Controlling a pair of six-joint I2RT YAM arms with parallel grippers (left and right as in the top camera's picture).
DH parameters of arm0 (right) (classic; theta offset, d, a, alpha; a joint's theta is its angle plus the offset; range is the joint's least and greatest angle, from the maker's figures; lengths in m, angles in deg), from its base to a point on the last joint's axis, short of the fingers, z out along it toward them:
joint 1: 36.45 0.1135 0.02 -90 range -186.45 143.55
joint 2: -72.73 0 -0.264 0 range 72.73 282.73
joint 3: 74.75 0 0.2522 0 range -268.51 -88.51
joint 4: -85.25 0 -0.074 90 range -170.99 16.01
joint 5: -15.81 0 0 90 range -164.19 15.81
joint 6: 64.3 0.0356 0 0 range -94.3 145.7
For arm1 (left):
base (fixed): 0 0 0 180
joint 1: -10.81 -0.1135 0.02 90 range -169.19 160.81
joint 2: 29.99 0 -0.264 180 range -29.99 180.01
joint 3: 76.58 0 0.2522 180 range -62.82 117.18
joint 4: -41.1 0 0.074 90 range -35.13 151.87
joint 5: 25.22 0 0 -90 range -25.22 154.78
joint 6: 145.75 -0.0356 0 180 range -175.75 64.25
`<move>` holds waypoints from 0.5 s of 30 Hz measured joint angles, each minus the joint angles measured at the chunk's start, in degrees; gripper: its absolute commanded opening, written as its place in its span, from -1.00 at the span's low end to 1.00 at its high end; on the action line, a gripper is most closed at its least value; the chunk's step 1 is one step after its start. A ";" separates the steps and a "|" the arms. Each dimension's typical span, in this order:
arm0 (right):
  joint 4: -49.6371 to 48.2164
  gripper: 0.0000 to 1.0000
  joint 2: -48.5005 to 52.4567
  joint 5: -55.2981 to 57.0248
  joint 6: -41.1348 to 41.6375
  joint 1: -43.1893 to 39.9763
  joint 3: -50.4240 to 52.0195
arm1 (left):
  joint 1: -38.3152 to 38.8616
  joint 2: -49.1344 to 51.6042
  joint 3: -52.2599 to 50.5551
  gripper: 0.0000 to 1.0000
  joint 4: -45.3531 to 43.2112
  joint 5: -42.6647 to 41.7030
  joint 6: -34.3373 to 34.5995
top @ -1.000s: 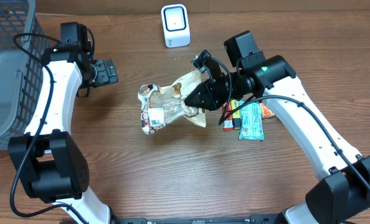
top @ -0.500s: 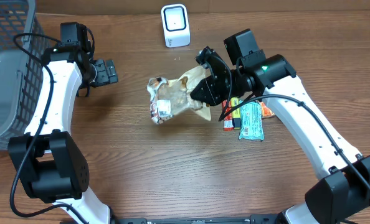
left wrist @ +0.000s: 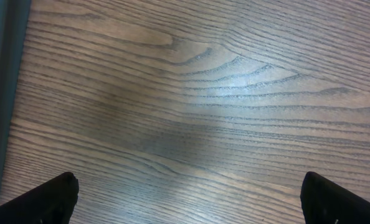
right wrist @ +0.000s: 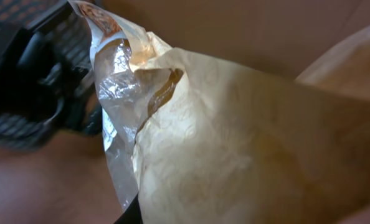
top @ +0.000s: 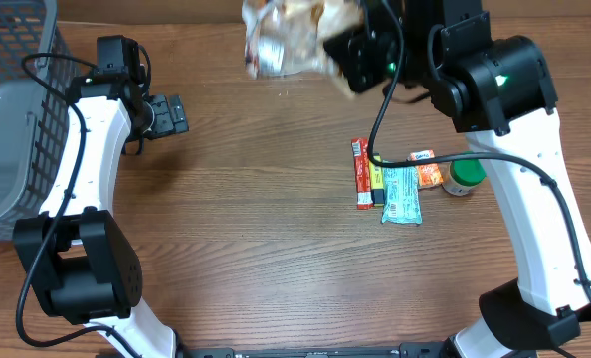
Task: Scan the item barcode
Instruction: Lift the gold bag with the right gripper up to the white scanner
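Observation:
The item, a crinkled snack bag of tan paper and clear plastic, hangs high above the far middle of the table, close under the overhead camera and blurred. My right gripper is shut on its right end. In the right wrist view the bag fills the middle and right of the frame, and only a dark sliver of one finger shows beneath it. No barcode can be made out on it. My left gripper hovers open over bare wood at the far left, its fingertips spread wide with nothing between them.
A wire basket stands at the far left edge. Right of centre lie red and yellow snack bars, a teal packet, an orange packet and a green-lidded jar. My raised right arm spans above them.
My right arm has lifted the bag off the table and carried it up and toward the far edge, where it now covers the white scanner. The left arm has not moved.

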 measured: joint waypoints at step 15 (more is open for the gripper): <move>-16.31 -0.93 15.23 13.18 -12.39 0.02 0.00 | 0.00 0.00 0.00 1.00 0.02 0.00 0.00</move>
